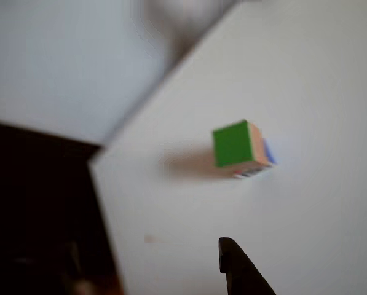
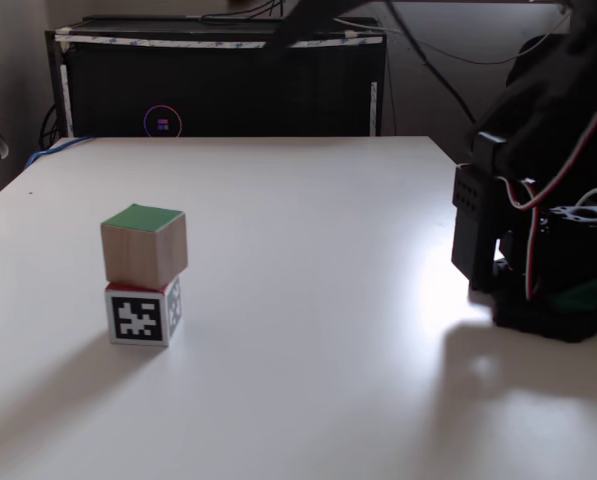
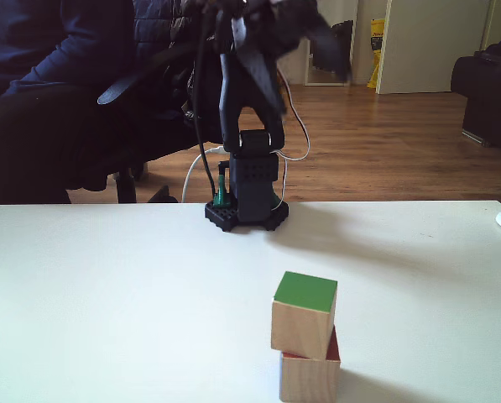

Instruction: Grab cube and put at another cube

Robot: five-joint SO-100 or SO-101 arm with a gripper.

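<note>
Other view: the cube (image 1: 233, 144), green face toward the camera, sat right of centre on the white table (image 1: 306, 233), stacked on another cube (image 1: 260, 165), of which a blue sliver and a strip of black-and-white pattern showed at the right and lower edges; the picture was blurred. A single dark fingertip of the gripper (image 1: 229, 252) entered from the bottom edge, well apart from the stack and holding nothing; how far the fingers stood open could not be told. A fixed view: the cube (image 2: 144, 245) stood at centre left of the frame, green face up, resting slightly offset on another cube (image 2: 144, 315), whose black-and-white marker face looked toward the camera. The arm's black base (image 2: 548, 270) occupied the right edge of the table (image 2: 308, 300), well apart from the stack; a dark cabinet (image 2: 218, 80) stood behind. A fixed view: the stack appeared at lower centre, the cube (image 3: 305, 315) on top of another cube (image 3: 309, 376), which showed a wood face and a red side. The arm base (image 3: 247, 189) stood on the far side of the table (image 3: 107, 285), the upper arm blurred at the top of the frame, with a seated person (image 3: 57, 92) at the upper left.
</note>
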